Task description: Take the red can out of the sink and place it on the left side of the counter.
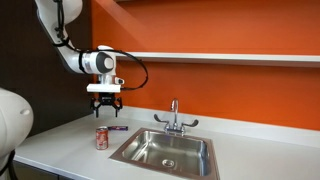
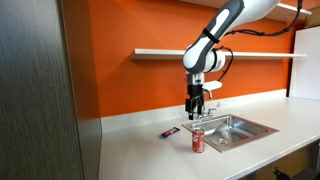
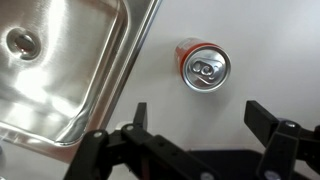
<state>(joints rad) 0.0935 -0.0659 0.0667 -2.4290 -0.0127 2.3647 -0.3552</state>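
Gripper (image 1: 105, 105) pointing down, jaws apart | hovering above red can (image 1: 102, 138)

Bright, even indoor light with no hard sunbeams. In both exterior views the orange wall (image 1: 220, 30) looks richly saturated, and the pale counter (image 1: 60, 135) carries only faint, soft shadows. In the wrist view the steel sink (image 3: 60, 70) shows broad white glare (strongest on its basin floor), and the red can (image 3: 203, 66) glints on top. The gripper (image 3: 197, 112) is dark and slightly soft-focused. All pictures are small and grainy.
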